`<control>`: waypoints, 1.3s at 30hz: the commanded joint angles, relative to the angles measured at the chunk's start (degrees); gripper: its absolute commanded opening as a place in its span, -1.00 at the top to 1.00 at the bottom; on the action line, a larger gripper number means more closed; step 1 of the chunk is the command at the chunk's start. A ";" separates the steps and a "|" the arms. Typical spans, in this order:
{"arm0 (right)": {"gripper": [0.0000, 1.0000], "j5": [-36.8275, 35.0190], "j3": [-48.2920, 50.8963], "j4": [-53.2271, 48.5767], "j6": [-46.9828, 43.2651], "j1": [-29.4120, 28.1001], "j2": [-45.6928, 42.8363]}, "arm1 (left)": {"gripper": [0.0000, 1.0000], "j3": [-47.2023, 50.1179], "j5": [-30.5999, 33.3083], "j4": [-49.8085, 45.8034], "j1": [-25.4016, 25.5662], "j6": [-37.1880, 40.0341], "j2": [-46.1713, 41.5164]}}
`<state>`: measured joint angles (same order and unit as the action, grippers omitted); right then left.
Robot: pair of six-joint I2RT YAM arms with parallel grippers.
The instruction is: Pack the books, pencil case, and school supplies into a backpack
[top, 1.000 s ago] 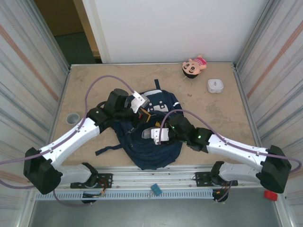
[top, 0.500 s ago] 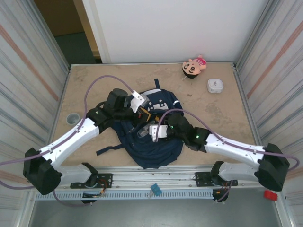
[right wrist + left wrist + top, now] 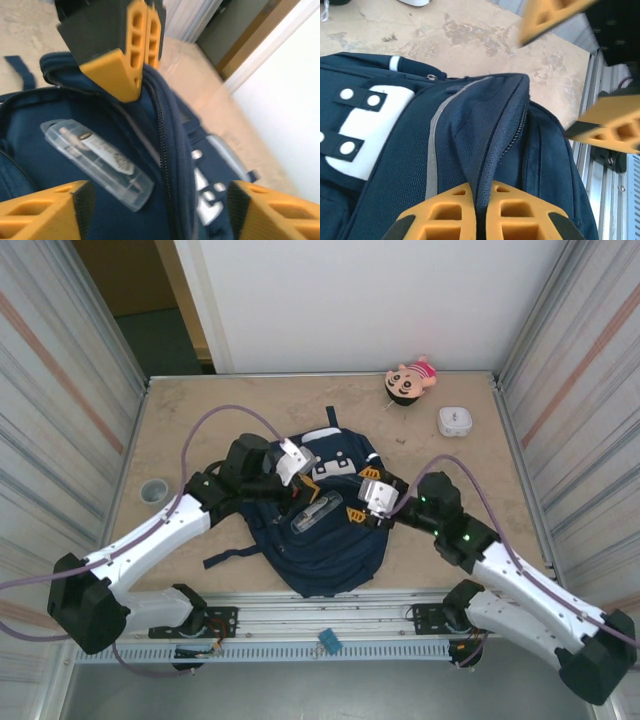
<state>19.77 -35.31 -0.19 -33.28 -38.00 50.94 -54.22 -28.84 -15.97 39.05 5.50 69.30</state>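
Left jaws are pinched tight on the zipper edge of the backpack [image 3: 470, 125]. Right jaws are spread wide over the open pocket, gripping nothing. The pencil case [image 3: 97, 162] lies flat inside that pocket, and the backpack sits mid-surface [image 3: 200, 410], right by the arms.

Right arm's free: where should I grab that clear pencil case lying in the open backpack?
Probably pinch the clear pencil case across its narrow width near mid-length, coming straight down with the right gripper. It lies flat inside the backpack, long sides exposed, with the raised zipper rim close beside it.
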 commanded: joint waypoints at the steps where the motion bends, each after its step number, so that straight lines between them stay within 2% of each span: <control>1: -0.13 9.70 -4.73 -0.17 2.53 1.12 5.42 | 0.88 0.69 -2.98 4.68 1.17 5.17 -2.01; 2: 0.03 10.13 -5.55 -0.21 2.36 1.14 7.81 | 0.86 0.82 -2.93 4.55 1.21 5.48 -1.93; 4: 0.59 11.18 -6.76 -0.28 1.48 1.71 10.13 | 0.78 1.00 -2.29 4.06 1.21 5.58 -2.05; 5: 0.87 12.48 -6.96 -0.50 0.68 2.39 10.47 | 0.71 1.21 -1.71 3.44 1.21 5.70 -2.26; 6: 1.00 13.90 -6.82 -0.52 -0.33 3.34 10.68 | 0.55 1.66 -0.64 2.47 1.14 5.82 -2.77; 9: 1.00 17.83 -6.61 -0.45 -1.80 6.45 11.09 | -0.01 4.09 3.15 -0.91 0.31 5.18 -5.51; 10: 1.00 19.04 -6.74 -0.69 -1.67 7.46 11.20 | -0.14 5.42 4.23 -1.81 -0.12 4.37 -6.85; 14: 1.00 19.95 -7.36 -1.53 -2.78 10.02 11.68 | -0.40 11.42 10.03 -3.74 -0.59 1.94 -13.80; 21: 1.00 23.50 -9.38 -2.45 -3.53 15.17 13.50 | -0.46 23.08 19.50 0.24 -0.60 0.18 -27.26; 26: 1.00 25.46 -10.33 -2.98 -4.06 16.17 14.92 | -0.48 29.35 25.97 5.41 -0.71 2.63 -31.17; 29: 1.00 26.17 -10.92 -3.04 -4.12 16.31 15.59 | -0.52 30.82 28.03 8.47 -0.89 3.93 -29.10; 37: 1.00 27.30 -11.79 -4.28 -5.00 16.51 15.77 | -0.54 25.40 23.78 7.76 -1.85 9.20 -16.84; 39: 1.00 27.30 -12.02 -4.60 -5.11 16.68 15.82 | -0.46 24.21 21.45 6.98 -2.63 10.28 -13.96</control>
<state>44.99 -44.40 -5.37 -37.08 -22.09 66.85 -26.92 -4.89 -9.23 37.41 12.45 52.93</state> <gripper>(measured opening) 0.073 0.742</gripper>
